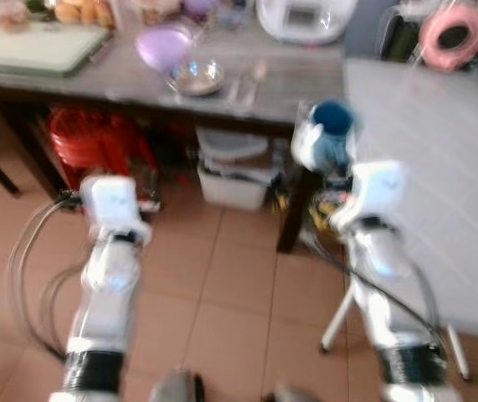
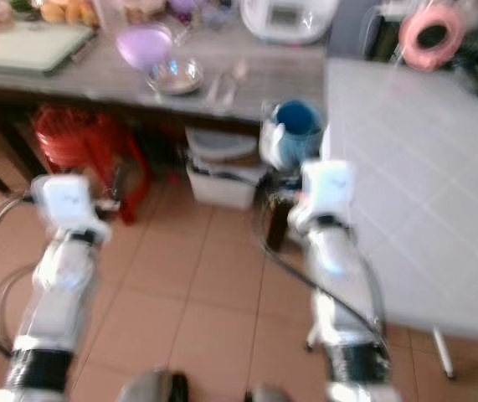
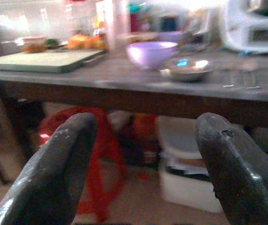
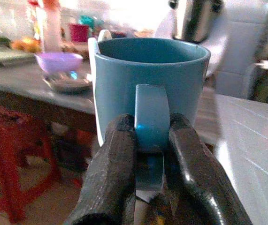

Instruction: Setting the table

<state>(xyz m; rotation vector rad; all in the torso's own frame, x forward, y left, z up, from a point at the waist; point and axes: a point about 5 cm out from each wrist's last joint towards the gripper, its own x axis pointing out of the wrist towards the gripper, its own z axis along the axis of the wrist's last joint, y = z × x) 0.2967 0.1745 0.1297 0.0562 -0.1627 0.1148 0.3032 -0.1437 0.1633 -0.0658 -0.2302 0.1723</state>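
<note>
A blue mug [image 4: 148, 89] stays upright in my right gripper [image 4: 150, 140], which is shut on its handle. In the head views the blue mug [image 1: 329, 134] hangs in the air near the corner where the grey wooden table [image 1: 297, 79] meets the white tiled table [image 1: 439, 167]. On the grey table stand a purple bowl [image 1: 163, 46], a small steel bowl [image 1: 195, 77] and a spoon and fork [image 1: 245, 82]. My left gripper [image 3: 145, 154] is open and empty, held low in front of the grey table's edge; the left arm [image 1: 109, 243] reaches forward over the floor.
A green cutting board [image 1: 33, 46] and food lie at the grey table's left. A white appliance [image 1: 304, 17] stands at the back. A red stool [image 1: 88, 142] and white bins [image 1: 232, 172] sit under the table. Cables [image 1: 29, 268] hang in loops from my arms above the tile floor.
</note>
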